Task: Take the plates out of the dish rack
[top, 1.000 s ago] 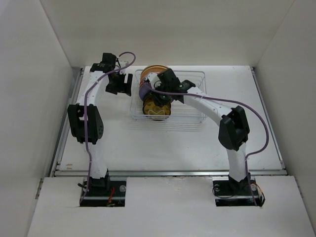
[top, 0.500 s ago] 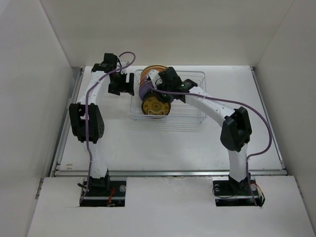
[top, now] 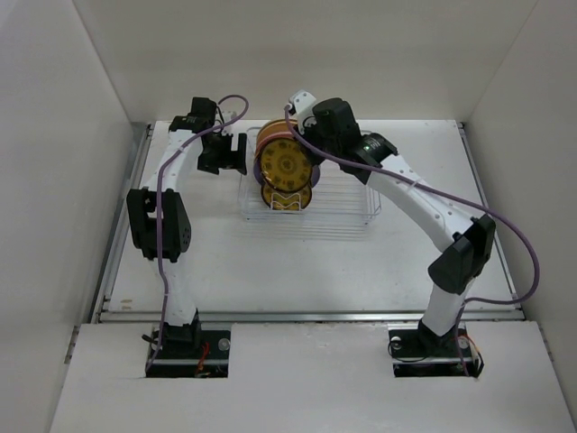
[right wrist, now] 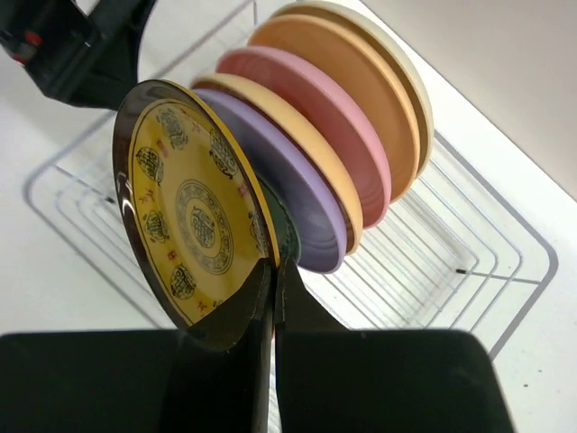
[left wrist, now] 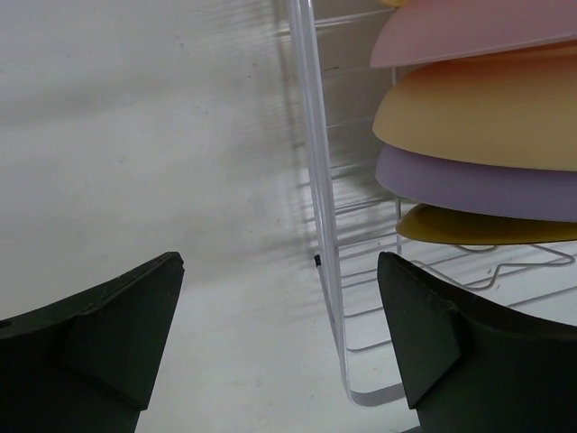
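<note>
The white wire dish rack (top: 347, 215) stands at the back middle of the table. My right gripper (right wrist: 275, 266) is shut on the upper rim of a small amber-yellow patterned plate (right wrist: 189, 216) and holds it on edge above the rack's left end (top: 287, 167). Just behind it shows the edge of a dark blue-green plate (right wrist: 287, 230), then lavender (right wrist: 297, 207), amber, pink (right wrist: 315, 126), orange and cream plates upright in the rack (right wrist: 469, 271). Another yellow plate (top: 287, 200) shows in the rack below the held one. My left gripper (left wrist: 279, 334) is open and empty, straddling the rack's left wall (left wrist: 315, 180).
White walls close in the table on the left, right and back. A metal rail (top: 306, 315) runs along the table's near edge. The left arm's wrist (top: 221, 153) sits close to the rack's left side, next to the held plate.
My right gripper has lifted the amber-yellow plate up out of the rack, and the right arm has swung higher and farther back. The left arm has stayed put.
</note>
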`<action>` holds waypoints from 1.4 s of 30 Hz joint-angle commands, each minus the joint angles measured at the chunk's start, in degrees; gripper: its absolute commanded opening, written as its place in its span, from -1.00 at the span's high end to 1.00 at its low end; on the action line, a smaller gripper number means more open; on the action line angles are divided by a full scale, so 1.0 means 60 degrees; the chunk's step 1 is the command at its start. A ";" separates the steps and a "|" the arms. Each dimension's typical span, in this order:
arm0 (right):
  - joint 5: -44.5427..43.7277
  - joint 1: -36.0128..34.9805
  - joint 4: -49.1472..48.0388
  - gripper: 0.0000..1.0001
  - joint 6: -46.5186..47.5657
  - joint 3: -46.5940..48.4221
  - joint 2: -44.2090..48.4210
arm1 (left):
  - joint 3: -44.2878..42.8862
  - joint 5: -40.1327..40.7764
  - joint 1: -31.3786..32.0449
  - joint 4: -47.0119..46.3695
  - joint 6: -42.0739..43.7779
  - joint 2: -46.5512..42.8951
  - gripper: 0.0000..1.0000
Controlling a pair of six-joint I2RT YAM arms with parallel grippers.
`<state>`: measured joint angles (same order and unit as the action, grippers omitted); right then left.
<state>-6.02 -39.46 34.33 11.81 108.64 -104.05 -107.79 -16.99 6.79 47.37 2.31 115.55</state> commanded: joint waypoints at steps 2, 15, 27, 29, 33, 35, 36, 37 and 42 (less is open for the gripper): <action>0.0401 0.0058 -0.0169 1.00 -0.1059 0.0280 0.1064 | -0.0303 0.0546 0.0085 0.0030 0.0259 -0.1047 -0.75; 0.3493 0.0395 0.0068 1.00 -0.4397 -0.6279 0.4405 | -0.0112 0.0635 0.1255 0.0234 0.3320 -0.2573 -0.25; 0.2748 0.0294 -0.3669 1.00 -0.7768 -1.1089 0.5273 | 0.0752 0.0298 0.3043 -0.0876 0.4933 -0.1930 0.04; 0.2354 0.0293 -0.3860 1.00 -0.7858 -1.1541 0.5271 | 0.1045 0.0181 0.3044 -0.1156 0.5035 -0.1929 0.04; 0.2014 0.0293 -0.4066 0.83 -0.7858 -1.2085 0.5271 | 0.1308 0.0049 0.3336 -0.1508 0.5386 -0.1650 0.01; 0.2014 0.0293 -0.4183 0.62 -0.7771 -1.2261 0.5271 | 0.1309 0.0049 0.3425 -0.1713 0.5474 -0.1563 0.01; 0.2014 0.0293 -0.4313 0.60 -0.7770 -1.2262 0.5271 | 0.1396 0.0151 0.3512 -0.1801 0.5475 -0.1562 0.01; 0.2014 0.0293 -0.4315 0.60 -0.7770 -1.2363 0.5271 | 0.1397 0.0152 0.3512 -0.1802 0.5475 -0.1461 0.01; 0.2014 0.0293 -0.4228 0.22 -0.7770 -1.2364 0.5271 | 0.1281 0.0955 0.3718 -0.2139 0.5475 -0.1139 0.01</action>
<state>6.90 -37.21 12.60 -34.41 34.20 -73.54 -99.70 -13.39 28.56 37.06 33.65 108.38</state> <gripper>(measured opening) 0.368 0.491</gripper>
